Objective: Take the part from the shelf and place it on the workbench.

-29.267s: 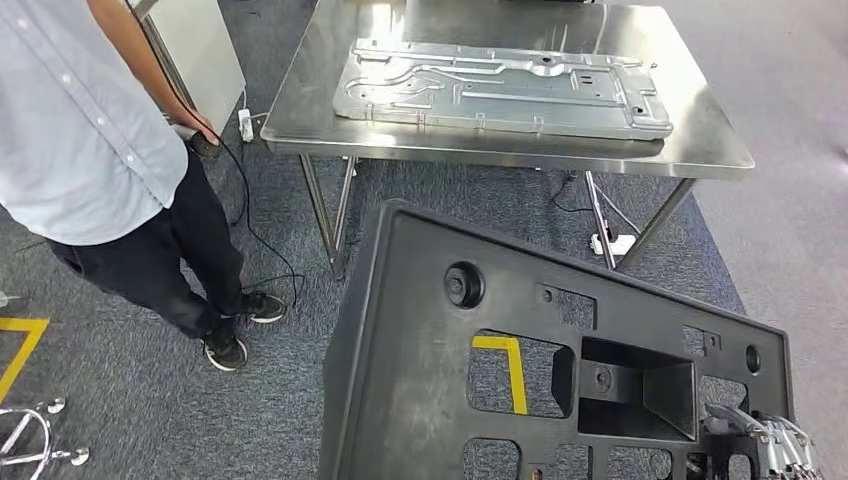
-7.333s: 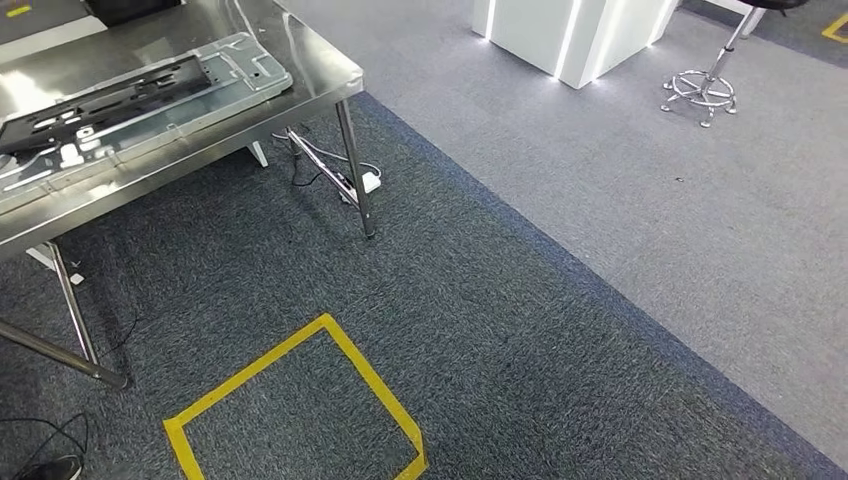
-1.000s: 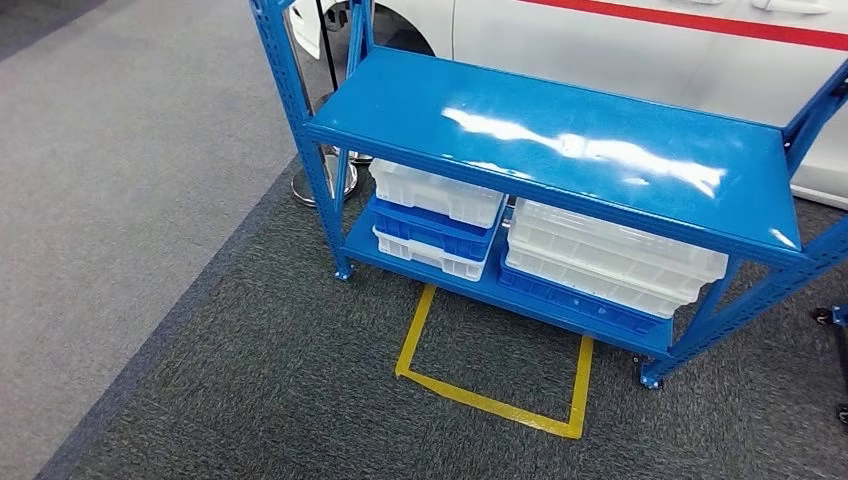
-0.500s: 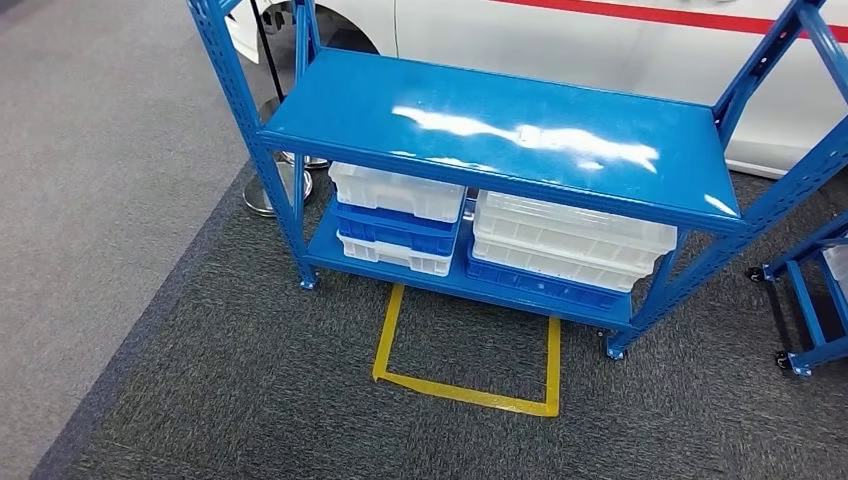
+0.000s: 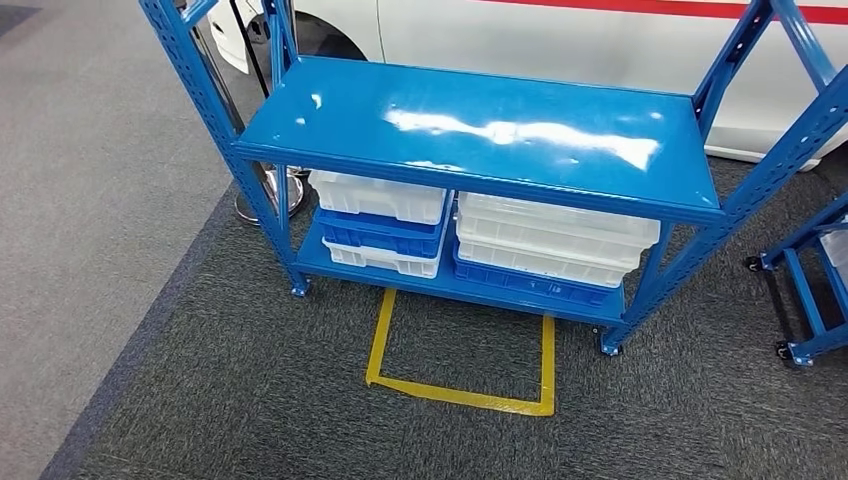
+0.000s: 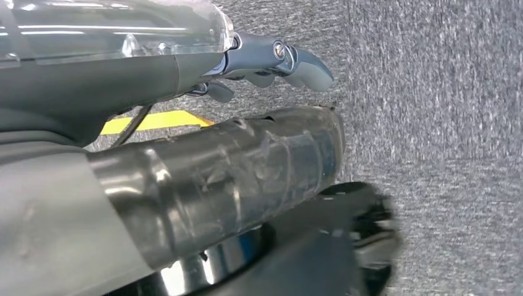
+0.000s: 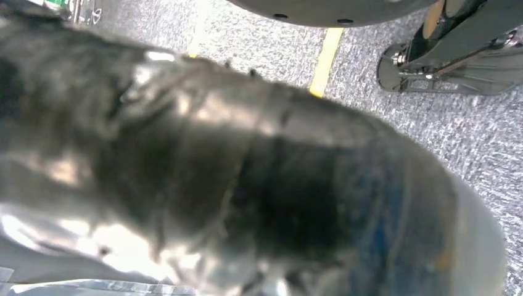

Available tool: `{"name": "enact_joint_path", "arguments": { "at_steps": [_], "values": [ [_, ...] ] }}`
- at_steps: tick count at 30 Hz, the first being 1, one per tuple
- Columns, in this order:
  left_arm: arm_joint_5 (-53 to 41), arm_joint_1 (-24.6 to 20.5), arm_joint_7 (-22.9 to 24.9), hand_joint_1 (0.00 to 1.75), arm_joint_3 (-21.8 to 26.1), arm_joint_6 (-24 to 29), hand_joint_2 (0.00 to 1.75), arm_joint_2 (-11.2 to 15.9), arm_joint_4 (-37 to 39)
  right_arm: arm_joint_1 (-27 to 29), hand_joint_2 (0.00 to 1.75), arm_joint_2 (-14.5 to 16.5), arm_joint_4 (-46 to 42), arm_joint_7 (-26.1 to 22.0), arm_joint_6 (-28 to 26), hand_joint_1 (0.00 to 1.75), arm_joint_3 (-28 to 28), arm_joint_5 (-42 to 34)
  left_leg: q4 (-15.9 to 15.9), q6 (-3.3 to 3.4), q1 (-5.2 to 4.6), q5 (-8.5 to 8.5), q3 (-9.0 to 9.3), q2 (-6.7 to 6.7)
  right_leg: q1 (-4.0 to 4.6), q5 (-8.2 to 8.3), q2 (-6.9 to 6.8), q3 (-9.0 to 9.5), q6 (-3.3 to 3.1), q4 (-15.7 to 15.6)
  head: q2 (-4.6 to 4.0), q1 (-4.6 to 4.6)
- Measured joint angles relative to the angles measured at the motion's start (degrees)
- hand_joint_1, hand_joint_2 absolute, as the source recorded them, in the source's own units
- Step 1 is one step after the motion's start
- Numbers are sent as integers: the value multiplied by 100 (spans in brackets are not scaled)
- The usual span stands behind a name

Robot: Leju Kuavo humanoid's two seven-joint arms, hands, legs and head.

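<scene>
The robot faces the blue shelf (image 5: 480, 130), standing by a yellow floor square (image 5: 460, 355). The shelf's top deck is bare and glossy; white and blue bins (image 5: 470, 235) sit stacked below. I see no part on the shelf. The left hand (image 6: 271, 58) hangs over carpet, seemingly holding nothing; whether the right hand is released or clenched, I cannot tell. This looks like the approach step; next it must find a part to lift

The head camera looks forward and down from high up at the blue shelf (image 5: 480, 135), standing near beyond a yellow tape square (image 5: 460, 350) on the carpet (image 5: 250, 400). Both wrist cameras hang low, pointing down at that carpet, very close behind taped arm covers; each catches a strip of yellow tape.
</scene>
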Motion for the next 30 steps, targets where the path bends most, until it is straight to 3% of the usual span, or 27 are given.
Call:
{"name": "enact_joint_path", "arguments": {
  "at_steps": [1,2,4,5,6,8,10,12,14,15,16,18,19,20,23,24,26,30],
  "values": [
    [-7,3,1,0,-2,0,0,0,0,-1,0,1,0,25,-19,0,2,13,-170,10,0,171,54,-1,5,-10,11,9,1,11,0,-1],
    [-16,4,2,0,-5,0,44,0,0,-3,0,3,0,56,-43,0,4,28,-513,30,-1,400,193,-4,7,-22,23,22,10,21,-1,0],
    [-36,1,1,0,-14,1,131,1,0,-6,87,8,0,132,-83,0,8,59,-1225,87,-14,724,488,-18,22,-49,41,32,50,52,-1,2],
    [-44,-5,0,0,-20,1,175,2,0,-7,131,10,0,168,-100,0,9,72,-1420,111,-27,783,562,-24,30,-59,45,29,78,66,-1,4],
    [-56,-8,-2,0,-25,2,175,2,0,-8,175,12,0,201,-113,0,9,82,-1495,133,-42,784,581,-28,35,-64,46,24,111,73,0,5],
    [-85,-9,-5,0,-34,5,175,2,0,-10,175,16,0,250,-130,0,11,107,-1530,189,-45,809,586,-23,29,-69,46,25,181,82,0,5],
    [-101,-8,-8,0,-38,10,87,1,0,-9,175,18,0,263,-105,0,18,125,-1584,280,-23,854,612,-6,14,-204,36,-37,242,252,0,8],
    [-104,-11,-9,0,-43,14,0,-1,0,-6,175,17,0,260,-53,0,25,132,-1607,345,-14,880,616,11,-12,-549,27,-286,306,813,0,10],
    [-105,-8,-8,0,-46,17,0,-2,0,-3,175,17,1,239,-20,0,26,128,-1602,362,-16,882,604,22,-57,-816,25,-595,378,1464,0,10],
    [-105,-6,-7,0,-48,20,0,-2,0,-1,175,17,1,228,-28,0,26,126,-1598,360,-13,878,604,24,-88,-797,23,-651,416,1575,0,10],
    [-105,-5,-6,0,-48,22,0,-3,0,0,175,17,1,221,-49,0,26,125,-1587,352,-5,871,606,22,-123,-667,20,-603,453,1468,0,10],
    [-107,-5,-5,0,-48,27,0,-4,0,1,175,19,1,218,-95,0,27,130,-1536,313,15,832,606,12,-197,-273,6,-271,535,761,0,12],
    [-109,-7,-4,0,-48,34,0,-2,0,0,175,26,3,219,-106,0,27,133,-1490,277,5,798,589,5,-208,-155,7,-113,558,421,0,12],
    [-112,-9,-4,0,-49,42,0,2,0,-5,175,32,5,221,-113,0,28,136,-1455,243,-11,770,573,1,-211,-113,10,-16,529,209,0,5],
    [-118,-12,-1,0,-50,64,0,9,0,-15,44,48,7,209,-140,0,28,124,-1438,181,-40,738,567,-4,-181,-134,29,16,407,134,0,-17],
    [-118,-12,0,0,-50,67,0,9,0,-13,0,50,7,182,-146,0,28,114,-1449,170,-33,741,575,-4,-169,-127,29,16,406,133,0,-17],
    [-113,-11,2,0,-50,68,0,9,0,-11,0,52,7,78,-151,0,28,98,-1471,148,-16,754,582,-4,-146,-129,29,14,384,136,0,-18],
    [-99,-9,-4,0,-48,68,0,9,0,-10,175,52,7,-118,-155,0,28,94,-1491,123,1,762,594,-4,-126,-136,29,11,361,140,0,-18]
  ]
}}
